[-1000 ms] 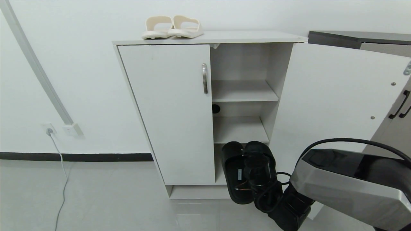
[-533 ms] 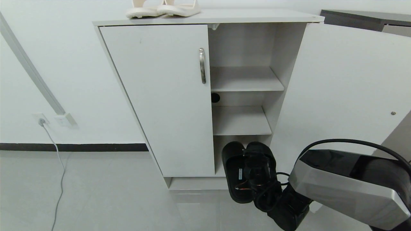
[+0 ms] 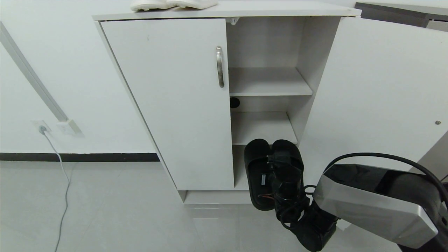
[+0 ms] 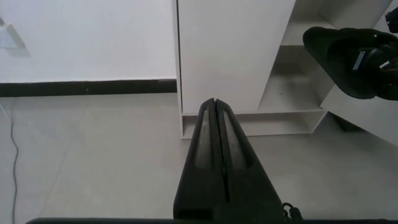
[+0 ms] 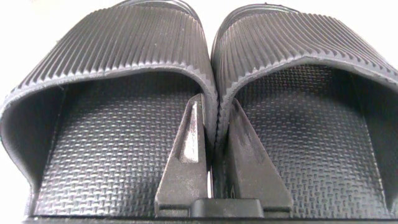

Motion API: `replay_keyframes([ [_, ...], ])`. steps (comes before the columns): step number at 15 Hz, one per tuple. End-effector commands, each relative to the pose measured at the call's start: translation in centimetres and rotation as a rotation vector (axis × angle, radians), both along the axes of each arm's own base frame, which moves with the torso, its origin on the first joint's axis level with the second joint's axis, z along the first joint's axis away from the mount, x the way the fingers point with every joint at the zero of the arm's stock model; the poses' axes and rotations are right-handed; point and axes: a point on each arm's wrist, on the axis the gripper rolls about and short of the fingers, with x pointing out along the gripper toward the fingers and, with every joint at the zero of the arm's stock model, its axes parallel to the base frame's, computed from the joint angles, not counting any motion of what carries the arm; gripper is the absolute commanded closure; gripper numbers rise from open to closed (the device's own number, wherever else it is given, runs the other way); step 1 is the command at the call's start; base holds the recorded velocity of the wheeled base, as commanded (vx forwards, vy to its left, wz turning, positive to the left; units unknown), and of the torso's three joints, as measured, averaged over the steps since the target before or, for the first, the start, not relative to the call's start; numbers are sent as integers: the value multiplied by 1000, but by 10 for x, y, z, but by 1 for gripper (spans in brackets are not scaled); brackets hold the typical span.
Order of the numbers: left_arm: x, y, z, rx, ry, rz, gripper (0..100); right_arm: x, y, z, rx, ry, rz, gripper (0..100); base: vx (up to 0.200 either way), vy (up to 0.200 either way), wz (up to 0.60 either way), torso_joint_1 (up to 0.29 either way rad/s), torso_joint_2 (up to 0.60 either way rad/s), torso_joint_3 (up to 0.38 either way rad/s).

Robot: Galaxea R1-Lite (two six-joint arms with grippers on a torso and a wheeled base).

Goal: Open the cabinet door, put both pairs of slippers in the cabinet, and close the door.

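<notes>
A white cabinet (image 3: 224,10) stands against the wall, its right door (image 3: 378,91) swung open and its left door (image 3: 171,101) shut. My right gripper (image 3: 280,175) is shut on the pair of black slippers (image 3: 266,168), held in front of the open bottom compartment. Its fingers (image 5: 189,155) pinch the two inner straps of the black slippers (image 5: 137,81) together. The cream slippers (image 3: 168,4) lie on the cabinet top at the left. My left gripper (image 4: 214,118) is shut and holds nothing, low over the floor before the left door, with the black slippers (image 4: 351,53) off to one side.
Two bare shelves (image 3: 267,82) show inside the open right half. A grey cable (image 3: 59,175) runs from a wall socket (image 3: 41,127) down over the floor at the left. A dark cabinet (image 3: 402,12) stands behind the open door at the right.
The head camera has moved closer and tilted down, so the cabinet looks larger. The right gripper has lifted the black slippers a little, toward the bottom compartment.
</notes>
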Motion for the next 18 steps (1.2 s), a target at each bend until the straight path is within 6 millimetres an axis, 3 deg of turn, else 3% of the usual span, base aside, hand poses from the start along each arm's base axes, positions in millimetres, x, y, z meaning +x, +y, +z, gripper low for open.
replay_keyframes([
  [1,0,0,0,0,2,-1,100,1,-1,-4,-7,6,-3,100,0,0,0,0,0,0],
  [3,0,0,0,0,0,-1,100,1,-1,-5,-9,9,-3,100,0,0,0,0,0,0],
  [14,0,0,0,-2,0,-1,100,2,-1,-4,-7,7,-3,100,200,0,0,3,4,2],
  [18,0,0,0,-2,0,-1,100,4,-3,-8,-14,17,0,100,0,0,0,0,0,0],
])
